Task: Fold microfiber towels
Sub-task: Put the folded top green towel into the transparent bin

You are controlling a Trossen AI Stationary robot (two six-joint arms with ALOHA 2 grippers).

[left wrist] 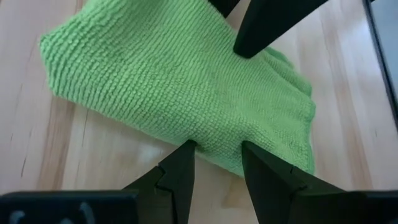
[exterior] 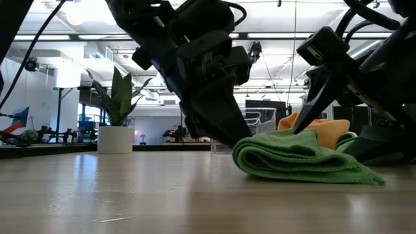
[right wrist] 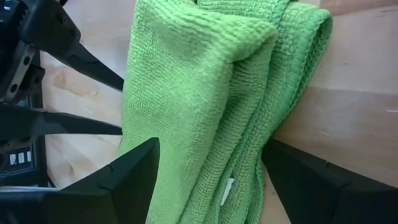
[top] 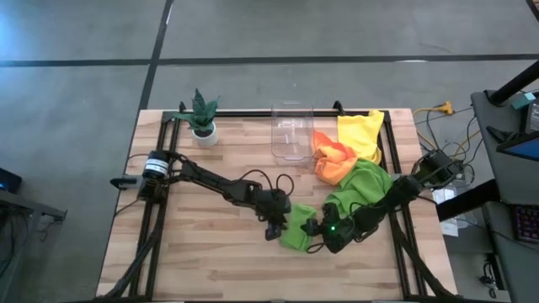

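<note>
A folded lime green towel (top: 295,236) lies flat on the table near the front, between my two grippers; it also shows in the low view (exterior: 292,159). My left gripper (left wrist: 217,152) is part open with its fingertips at the towel's edge. My right gripper (right wrist: 211,143) is part open, one finger on either side of the towel's thick folded end (right wrist: 249,74); I cannot tell whether it touches. A second lime green towel (top: 364,187) lies crumpled under my right arm. An orange towel (top: 333,162) and a yellow towel (top: 362,130) lie behind it. My left gripper's fingertips (left wrist: 186,152) meet the folded towel at one edge (left wrist: 217,140), slanting down from above and from the table's left. Cloth shows in the gap between the two fingers. The towel lies flat on the table. I cannot tell whether the fingers pinch it.
A clear plastic bin (top: 292,130) stands at the back middle, next to the orange towel. A small potted plant (top: 202,118) stands at the back left. Bare wood lies along the table's left half and front.
</note>
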